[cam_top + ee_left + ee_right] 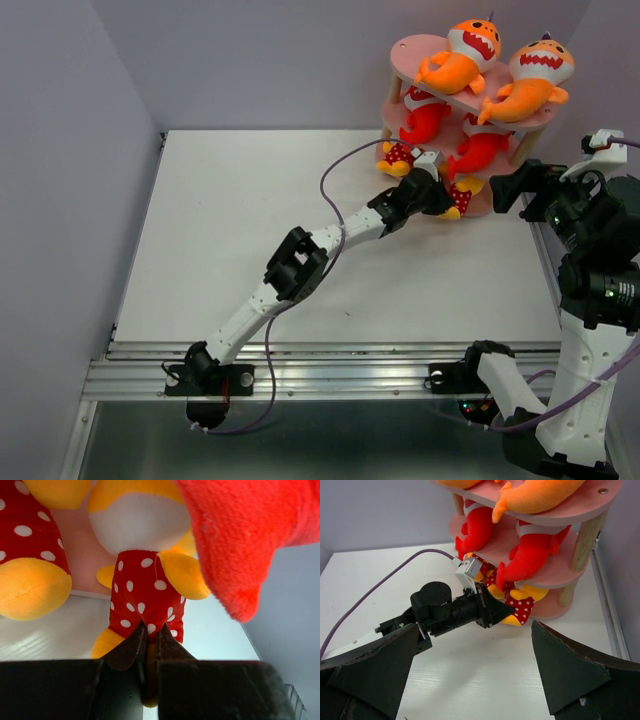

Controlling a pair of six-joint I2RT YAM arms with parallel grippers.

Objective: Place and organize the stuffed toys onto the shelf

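The pink shelf [410, 48] stands at the far right of the table. Two orange sharks [462, 55] lie on its top board and two red sharks [425, 118] on the middle board. Small yellow-orange figures in red dotted cloth [398, 155] sit at the lowest board. My left gripper [440, 195] is shut on the red dotted part of one such figure [145, 595] at that board's front edge, under a red shark's tail [240, 540]. Another figure [30, 575] sits to its left. My right gripper [475, 625] is open and holds nothing, right of the shelf.
The left arm stretches diagonally across the white table [250, 230], trailing a purple cable [335, 175]. Grey walls close in on the left and back. A metal rail [320, 360] runs along the near edge. The shelf's wooden posts [585, 540] stand close to the table's right edge.
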